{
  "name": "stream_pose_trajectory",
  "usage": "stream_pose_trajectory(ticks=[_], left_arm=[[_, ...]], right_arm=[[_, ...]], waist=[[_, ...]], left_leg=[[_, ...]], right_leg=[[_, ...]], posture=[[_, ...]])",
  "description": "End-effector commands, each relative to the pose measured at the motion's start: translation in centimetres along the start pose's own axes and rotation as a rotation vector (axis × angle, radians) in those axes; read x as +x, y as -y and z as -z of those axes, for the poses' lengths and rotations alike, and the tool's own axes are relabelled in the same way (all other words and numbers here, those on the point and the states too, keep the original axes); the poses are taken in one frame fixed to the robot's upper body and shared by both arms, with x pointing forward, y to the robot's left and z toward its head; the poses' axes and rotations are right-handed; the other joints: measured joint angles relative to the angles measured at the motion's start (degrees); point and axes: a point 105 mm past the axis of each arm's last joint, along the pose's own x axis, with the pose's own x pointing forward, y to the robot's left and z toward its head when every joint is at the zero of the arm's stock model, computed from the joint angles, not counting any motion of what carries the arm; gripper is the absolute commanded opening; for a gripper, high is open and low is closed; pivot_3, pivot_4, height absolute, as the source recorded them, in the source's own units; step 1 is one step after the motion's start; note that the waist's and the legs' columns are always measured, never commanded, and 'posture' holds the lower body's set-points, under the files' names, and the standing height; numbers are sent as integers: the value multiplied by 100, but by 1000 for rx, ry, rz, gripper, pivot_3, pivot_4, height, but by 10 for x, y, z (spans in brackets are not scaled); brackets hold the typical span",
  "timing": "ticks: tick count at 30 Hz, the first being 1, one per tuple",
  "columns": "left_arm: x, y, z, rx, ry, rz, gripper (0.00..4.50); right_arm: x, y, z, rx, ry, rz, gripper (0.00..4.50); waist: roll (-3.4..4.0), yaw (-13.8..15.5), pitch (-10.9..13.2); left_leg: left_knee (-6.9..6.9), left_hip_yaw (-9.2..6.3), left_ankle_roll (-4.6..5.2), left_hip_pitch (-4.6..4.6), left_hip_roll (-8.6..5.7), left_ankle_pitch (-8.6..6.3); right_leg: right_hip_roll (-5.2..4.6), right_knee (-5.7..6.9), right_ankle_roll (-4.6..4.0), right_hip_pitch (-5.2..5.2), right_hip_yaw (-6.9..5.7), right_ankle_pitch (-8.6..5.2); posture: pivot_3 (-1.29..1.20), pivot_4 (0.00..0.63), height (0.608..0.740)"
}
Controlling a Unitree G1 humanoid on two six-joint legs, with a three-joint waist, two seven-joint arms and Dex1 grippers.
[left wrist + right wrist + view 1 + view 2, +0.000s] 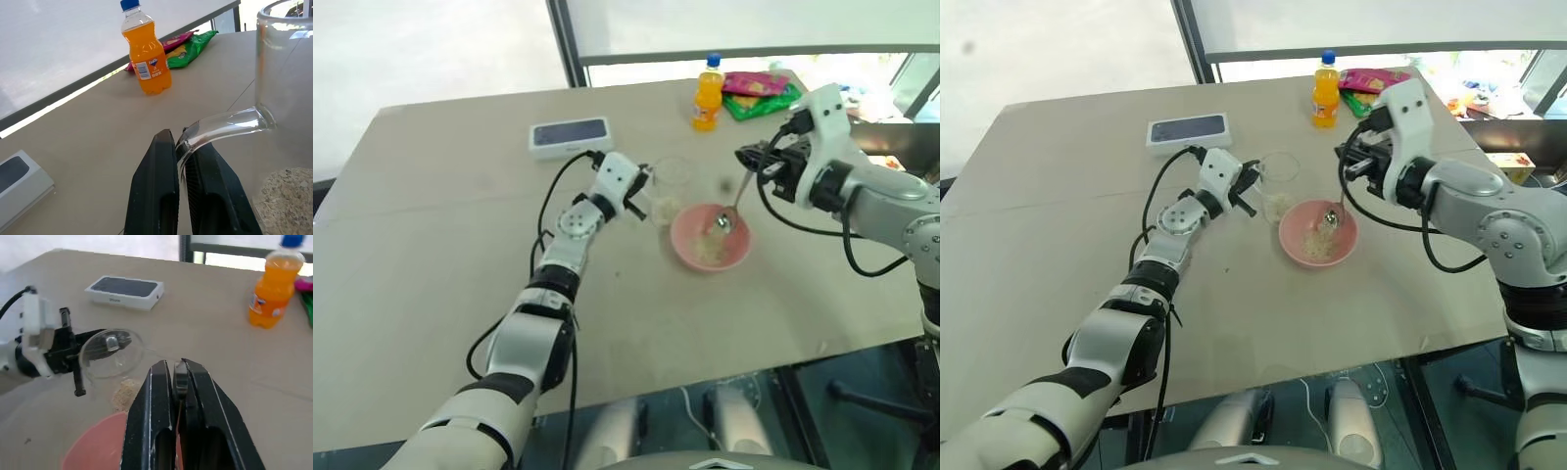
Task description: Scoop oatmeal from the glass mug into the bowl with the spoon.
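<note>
1. The table is a broad, pale tan surface carrying everything here, with the task things grouped near its middle.
2. The white box, flat with a dark top, lies toward the far side of the table, well apart from the bowl.
3. The snack packets, pink and green, lie at the far edge, just beside the orange drink bottle.
4. The orange drink bottle stands upright with a blue cap, filled with orange liquid nearly to its neck.
5. The bowl is pink and shallow, standing just beside the glass mug on the robot's right of it; a small heap of pale flakes lies inside.
6. The glass mug stands upright near the middle of the table; it is clear, and the oatmeal covers only its bottom, leaving most of the glass empty.
7. The left gripper is clamped narrowly on the mug's curved glass handle, one black finger on each side.
8. The right gripper hovers above the far edge of the bowl, its fingers pinched tight on the top of the spoon's handle.
9. The spoon hangs steeply from that gripper, its small oval end down inside the bowl, at or just above the flakes.
</note>
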Motion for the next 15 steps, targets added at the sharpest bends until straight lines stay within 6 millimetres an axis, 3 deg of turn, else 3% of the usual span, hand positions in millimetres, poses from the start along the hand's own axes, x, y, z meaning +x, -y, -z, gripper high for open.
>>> stream_pose_trajectory(ticks=[1, 8, 11, 15], left_arm=[[-5, 8, 15, 9, -53, 29, 54], [-7, 4, 16, -23, -51, 9, 54], [-8, 4, 16, -28, -50, 5, 54], [-10, 2, 17, -35, -52, -7, 54]], right_arm=[[-4, -8, -16, -106, 37, -40, 0], [-6, -4, -21, -176, 38, -44, 0], [-8, -1, -27, -131, 55, -51, 0], [-8, 11, -74, 96, 237, -48, 0]], waist=[[0, 7, 0], [0, 7, 0], [0, 8, 0], [0, -11, 1]], left_leg=[[0, 0, 0, -1, 0, 0], [-6, 0, 0, -3, 0, 0], [-10, 0, 0, -3, 1, 0], [-14, 2, -1, -3, 2, 0]], right_leg=[[0, -1, 1, 0, 0, 0], [-1, -13, 4, 0, 1, 3], [0, -17, 4, -1, 1, 3], [-1, -23, 6, -1, 5, 6]], posture=[[0, 150, 740], [0, 150, 740], [0, 150, 740], [0, 150, 740]])
